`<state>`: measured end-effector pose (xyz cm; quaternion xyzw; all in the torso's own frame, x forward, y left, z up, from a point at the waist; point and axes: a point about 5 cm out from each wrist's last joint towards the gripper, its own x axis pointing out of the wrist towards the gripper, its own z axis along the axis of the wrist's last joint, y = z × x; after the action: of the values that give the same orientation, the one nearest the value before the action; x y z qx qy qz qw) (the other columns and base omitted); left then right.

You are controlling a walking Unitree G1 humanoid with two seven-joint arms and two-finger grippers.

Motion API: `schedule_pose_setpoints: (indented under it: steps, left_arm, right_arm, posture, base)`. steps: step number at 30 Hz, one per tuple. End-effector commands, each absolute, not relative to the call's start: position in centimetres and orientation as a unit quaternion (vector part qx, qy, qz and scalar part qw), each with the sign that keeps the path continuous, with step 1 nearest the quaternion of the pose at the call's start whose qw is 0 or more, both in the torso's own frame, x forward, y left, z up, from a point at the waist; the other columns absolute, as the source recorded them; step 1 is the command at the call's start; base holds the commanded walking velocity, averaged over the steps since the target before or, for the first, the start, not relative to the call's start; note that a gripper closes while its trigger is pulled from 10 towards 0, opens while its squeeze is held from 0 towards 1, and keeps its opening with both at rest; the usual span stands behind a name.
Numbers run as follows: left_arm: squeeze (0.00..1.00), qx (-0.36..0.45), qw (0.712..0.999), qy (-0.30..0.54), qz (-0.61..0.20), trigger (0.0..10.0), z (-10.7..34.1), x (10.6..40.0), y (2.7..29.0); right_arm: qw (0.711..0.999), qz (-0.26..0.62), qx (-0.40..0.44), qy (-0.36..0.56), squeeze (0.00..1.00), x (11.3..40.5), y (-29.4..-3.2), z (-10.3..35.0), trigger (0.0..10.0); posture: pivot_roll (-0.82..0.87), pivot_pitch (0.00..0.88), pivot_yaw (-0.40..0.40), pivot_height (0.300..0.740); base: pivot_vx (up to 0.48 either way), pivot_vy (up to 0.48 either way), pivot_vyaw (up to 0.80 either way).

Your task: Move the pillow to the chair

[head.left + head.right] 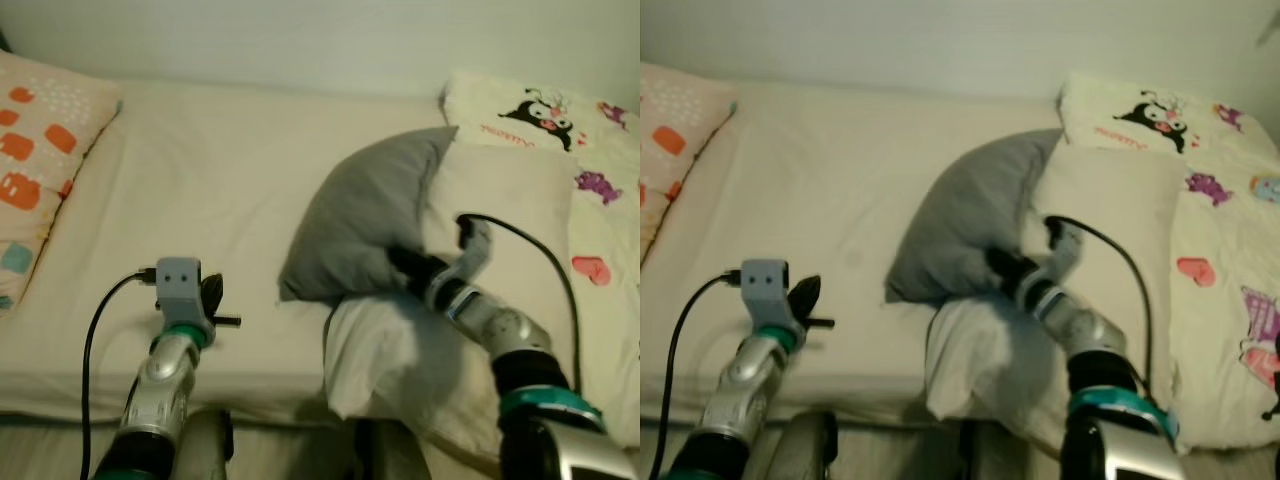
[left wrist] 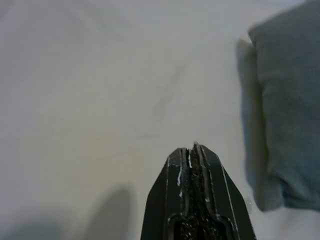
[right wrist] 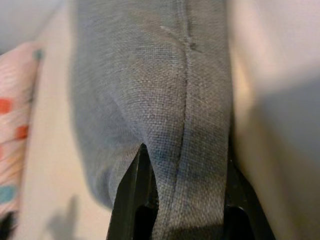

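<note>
1. I am looking down at a bed [image 1: 230, 180] covered in a cream sheet, with a pale wall running behind it.

2. I am holding the grey pillow [image 1: 365, 215] with the right gripper [image 1: 408, 266]; its fingers are clamped on the pillow's lower edge, and in the right wrist view the grey fabric [image 3: 165, 115] is bunched between the two black fingers [image 3: 131, 200].

3. The grey pillow is standing tilted on the bed near its front edge, leaning against a cream pillow [image 1: 500, 210] just to its right and touching it.

4. Under the grey pillow's lower corner, white bedding [image 1: 390, 365] is spilling over the front edge of the mattress.

5. I am keeping the left gripper [image 1: 222, 318] low over the bare sheet, well to the left of the grey pillow; in the left wrist view its fingers [image 2: 192, 195] are pressed together with nothing between them, and the pillow's edge [image 2: 285, 100] is showing off to one side, apart from the fingertips.

6. A patterned quilt [image 1: 1220, 200] with cartoon prints is lying along the right side of the bed, beside the cream pillow.

7. A pink pillow [image 1: 40, 160] with orange and teal blotches is sitting at the far left of the bed, well apart from the grey one.

8. A black cable [image 1: 545, 265] is looping over my right arm.
</note>
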<state>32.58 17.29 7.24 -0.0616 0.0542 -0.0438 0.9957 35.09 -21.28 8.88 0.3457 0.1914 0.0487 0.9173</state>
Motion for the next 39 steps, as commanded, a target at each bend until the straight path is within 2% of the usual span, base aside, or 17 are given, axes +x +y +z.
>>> schedule_pose_setpoints:
  steps: [1,3,5,7,10,11,12,13,15,21,25,31,33,34,36,37,39]
  left_arm:
    - [0.00,-0.071,0.994,0.070,-0.054,10.0,6.3,32.3,17.0]
    - [0.00,-0.075,0.993,0.074,-0.059,10.0,6.2,32.5,17.1]
    - [0.00,-0.061,0.992,0.085,-0.067,10.0,6.2,33.2,17.3]
    - [0.00,-0.061,0.992,0.085,-0.067,10.0,6.2,33.2,17.3]
    - [0.00,-0.094,0.989,0.081,-0.083,10.0,6.7,33.8,17.5]
    - [0.00,-0.094,0.989,0.081,-0.083,10.0,6.7,33.8,17.5]
    - [1.00,-0.146,0.982,0.072,-0.100,10.0,7.1,34.1,17.6]
    - [1.00,-0.146,0.982,0.072,-0.100,10.0,7.1,34.1,17.6]
    - [1.00,-0.208,0.963,0.075,-0.155,10.0,7.2,34.2,16.9]
    - [1.00,-0.239,0.938,0.113,-0.225,10.0,5.9,33.5,14.9]
    - [1.00,-0.244,0.934,0.121,-0.231,10.0,5.6,33.4,14.6]
    - [1.00,-0.246,0.913,0.143,-0.291,10.0,4.9,32.7,12.0]
    - [1.00,-0.242,0.910,0.148,-0.302,10.0,4.8,32.5,11.6]
    - [1.00,-0.239,0.910,0.149,-0.306,10.0,4.7,32.5,11.4]
    - [1.00,-0.243,0.910,0.138,-0.306,10.0,5.0,32.6,11.6]
    - [1.00,-0.243,0.910,0.138,-0.306,10.0,5.0,32.6,11.6]
    - [1.00,-0.245,0.911,0.119,-0.309,10.0,5.4,32.8,11.8]
  right_arm:
    - [0.923,0.000,0.329,0.198,0.00,34.3,-23.2,7.9,0.0]
    - [0.921,-0.010,0.326,0.213,0.00,33.7,-23.4,7.0,0.0]
    - [0.901,-0.050,0.355,0.247,0.00,31.7,-23.9,4.7,0.0]
    - [0.901,-0.050,0.355,0.247,0.00,31.7,-23.9,4.7,0.0]
    - [0.872,-0.105,0.394,0.272,0.00,29.7,-24.3,2.3,0.0]
    - [0.872,-0.105,0.394,0.272,0.00,29.7,-24.3,2.3,0.0]
    - [0.861,-0.127,0.399,0.289,0.00,28.7,-24.3,1.1,0.0]
    - [0.861,-0.127,0.399,0.289,0.00,28.7,-24.3,1.1,0.0]
    - [0.852,-0.144,0.394,0.313,0.00,27.3,-24.4,-0.4,0.0]
    - [0.844,-0.152,0.421,0.297,0.00,26.5,-25.2,-0.6,0.0]
    - [0.840,-0.156,0.431,0.291,0.00,26.3,-25.6,-0.5,0.0]
    - [0.799,-0.205,0.480,0.297,0.00,23.5,-26.9,-2.2,0.0]
    - [0.808,-0.193,0.459,0.317,0.00,22.8,-26.5,-2.7,0.0]
    - [0.823,-0.169,0.426,0.335,0.00,22.4,-26.0,-3.1,0.0]
    - [0.862,-0.068,0.373,0.336,0.00,23.2,-23.8,-2.4,0.0]
    - [0.862,-0.068,0.373,0.336,0.00,23.2,-23.8,-2.4,0.0]
    - [0.888,0.044,0.334,0.313,0.00,25.0,-21.3,-0.5,0.0]
  posture:
    - [0.02,0.036,-0.006,0.597]
    - [0.01,0.051,-0.004,0.597]
    - [-0.01,0.085,0.001,0.597]
    - [-0.01,0.085,0.001,0.597]
    - [-0.02,0.124,0.015,0.597]
    - [-0.02,0.124,0.015,0.597]
    - [-0.02,0.130,0.020,0.597]
    - [-0.02,0.130,0.020,0.597]
    - [-0.04,0.145,0.034,0.597]
    - [-0.08,0.157,0.055,0.597]
    - [-0.08,0.157,0.055,0.597]
    - [-0.09,0.164,0.059,0.597]
    - [-0.09,0.164,0.060,0.597]
    - [-0.09,0.163,0.061,0.597]
    - [-0.08,0.158,0.064,0.597]
    - [-0.08,0.158,0.064,0.597]
    - [-0.07,0.147,0.064,0.597]
  base:
    - [0.000,0.000,0.00]
    - [0.000,0.000,0.00]
    - [0.000,0.000,0.00]
    - [0.000,0.000,0.00]
    - [0.000,0.000,0.00]
    - [0.000,0.000,0.00]
    - [0.000,0.000,0.00]
    - [0.000,0.000,0.00]
    - [0.000,0.000,0.00]
    - [0.000,0.000,0.00]
    - [0.000,0.000,0.00]
    - [0.000,0.000,0.00]
    - [0.000,0.000,0.00]
    - [0.000,0.000,0.00]
    - [0.000,0.000,0.00]
    - [0.000,0.000,0.00]
    - [0.000,0.000,0.00]
